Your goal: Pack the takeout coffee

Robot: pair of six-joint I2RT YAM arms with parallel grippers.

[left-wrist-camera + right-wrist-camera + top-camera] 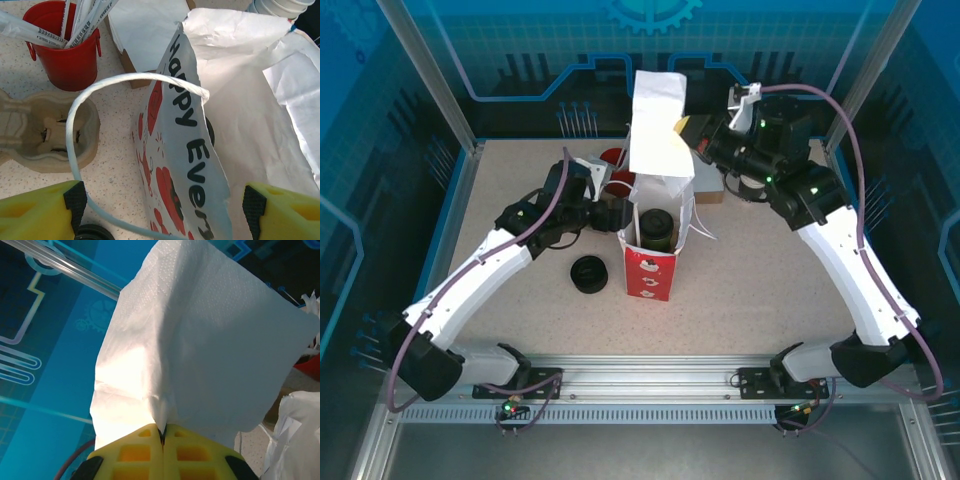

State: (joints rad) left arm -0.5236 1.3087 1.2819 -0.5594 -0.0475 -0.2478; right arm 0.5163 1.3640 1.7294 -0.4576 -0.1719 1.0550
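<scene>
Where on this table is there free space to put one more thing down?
Free: the wide strip between the bag and the near rail, and the patch right of the bag, up to the right arm. Crowded: behind the bag, around the red bucket, cup carrier and box.

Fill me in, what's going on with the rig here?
The right gripper is shut on a white napkin, holding it above the open red-and-white bag. The takeout coffee sits inside the bag, lid on. The left gripper is open at the bag's side, with the bag's printed wall between its jaws, gripping nothing.
</scene>
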